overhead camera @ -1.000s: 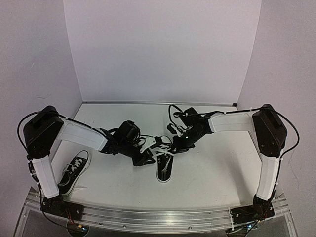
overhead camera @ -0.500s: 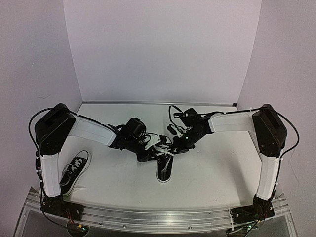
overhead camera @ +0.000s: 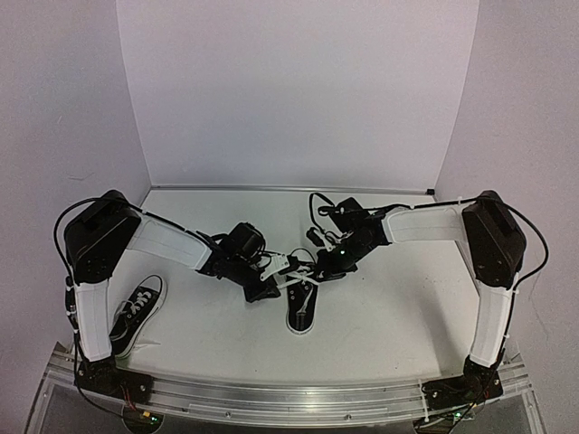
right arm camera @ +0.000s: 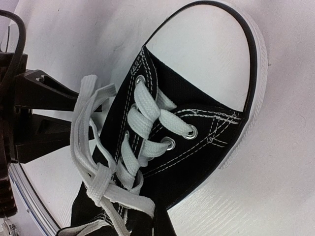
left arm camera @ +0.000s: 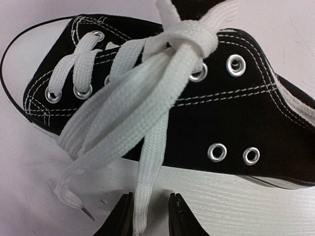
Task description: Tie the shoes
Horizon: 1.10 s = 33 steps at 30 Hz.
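While the black sneaker (overhead camera: 301, 312) sits near the middle of the white table (overhead camera: 389, 316), its white laces (left arm camera: 147, 93) are crossed into a single knot (left arm camera: 197, 42) above the upper eyelets. Loose strands fall over the shoe's side onto the tabletop. The white toe cap (right arm camera: 206, 54) and the rows of lacing fill my right wrist view.

One strand runs down between the fingers (left arm camera: 123, 219) of my left gripper (left arm camera: 149, 221). The jaws stand narrow on either side of it, low by the sole edge. Whether they pinch the lace, I cannot tell.

My right gripper (overhead camera: 326, 269) is closed just beyond the shoe's far end, opposite the left. Only its fingertips show in its own camera, so I cannot say what, if anything, it clamps, though a flat band of lace leads off toward the bottom of that view.

A second sneaker (overhead camera: 134, 318) lies well apart, beside my left arm's base at the table's near left.
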Available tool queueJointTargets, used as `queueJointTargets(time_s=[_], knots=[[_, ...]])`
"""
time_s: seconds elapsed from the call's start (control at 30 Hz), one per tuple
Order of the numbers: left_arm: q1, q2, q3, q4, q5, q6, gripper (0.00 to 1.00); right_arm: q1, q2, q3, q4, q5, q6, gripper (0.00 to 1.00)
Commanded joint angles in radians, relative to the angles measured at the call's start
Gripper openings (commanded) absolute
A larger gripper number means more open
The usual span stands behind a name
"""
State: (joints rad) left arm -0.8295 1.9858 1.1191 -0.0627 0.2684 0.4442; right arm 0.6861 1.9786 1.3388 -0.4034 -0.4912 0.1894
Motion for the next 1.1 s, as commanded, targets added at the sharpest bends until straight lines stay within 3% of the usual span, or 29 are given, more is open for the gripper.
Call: queueJointTargets(time_s=[0.0, 0.13, 0.43, 1.07], knots=[[0.002, -0.007, 0.004, -0.051, -0.02, 0.002, 0.12, 0.006, -0.026, -0.004, 0.017, -0.006, 0.007, 0.0], [-0.036, -0.069, -0.006, -0.057, -0.007, 0.011, 0.01, 0.006, -0.021, -0.005, 0.02, -0.004, 0.008, 0.0], [-0.145, -0.193, -0.005, -0.048, 0.084, -0.006, 0.0, 0.006, -0.017, -0.002, 0.026, -0.002, 0.011, 0.0], [-0.256, -0.029, 0.227, -0.062, 0.122, -0.02, 0.0, 0.006, -0.013, -0.006, 0.044, -0.009, 0.025, 0.0]])
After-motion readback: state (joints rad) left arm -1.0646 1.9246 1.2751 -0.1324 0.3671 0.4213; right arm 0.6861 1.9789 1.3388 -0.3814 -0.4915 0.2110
